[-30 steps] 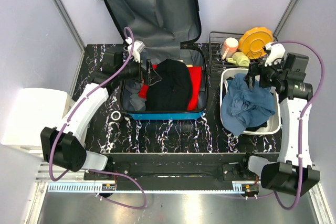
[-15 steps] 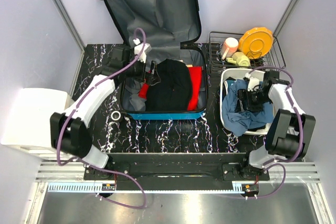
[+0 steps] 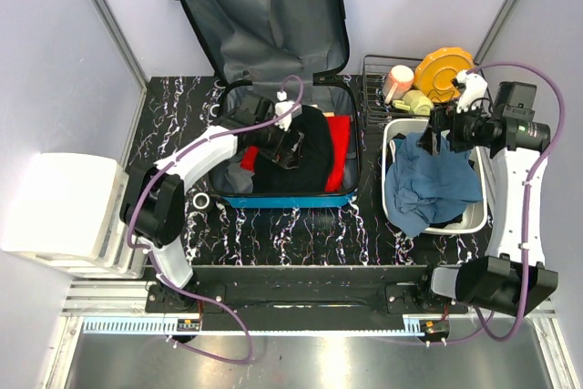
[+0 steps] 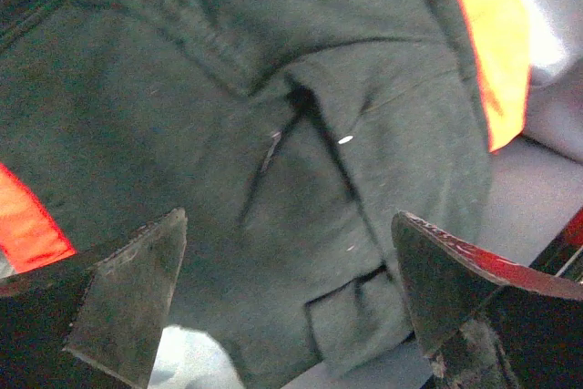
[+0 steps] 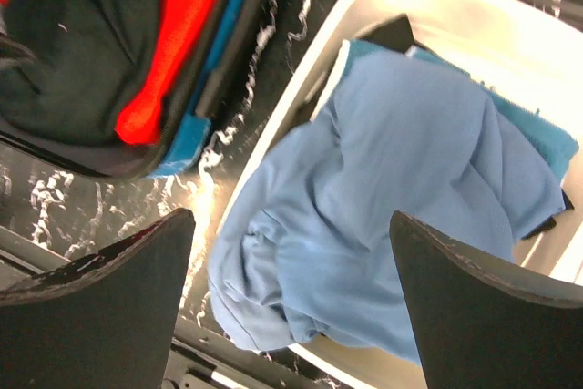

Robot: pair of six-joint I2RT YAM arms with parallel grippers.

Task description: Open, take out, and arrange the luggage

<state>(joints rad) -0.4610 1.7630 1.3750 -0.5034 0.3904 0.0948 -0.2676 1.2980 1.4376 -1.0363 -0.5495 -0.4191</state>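
Note:
The blue suitcase (image 3: 284, 199) lies open on the table, its grey-lined lid (image 3: 264, 15) leaning against the back wall. Inside lie a black garment (image 3: 310, 166) and a red garment (image 3: 339, 145); the black one fills the left wrist view (image 4: 237, 134), with the red one (image 4: 492, 34) at its edge. My left gripper (image 3: 290, 145) is open just above the black garment. My right gripper (image 3: 435, 134) is open and empty, above the white bin (image 3: 474, 220) that holds a light blue garment (image 3: 428, 184), which the right wrist view shows below it (image 5: 392, 216).
A black wire rack (image 3: 375, 70) at the back right holds an orange plate (image 3: 444, 72), a pink cup (image 3: 397, 79) and a yellow-green item (image 3: 415, 102). A white box (image 3: 55, 211) stands left of the table. A small ring-shaped object (image 3: 200, 200) lies beside the suitcase.
My left gripper has moved right, from the suitcase's left edge to over the black garment. My right gripper dipped into the bin's blue garment and has risen back, empty.

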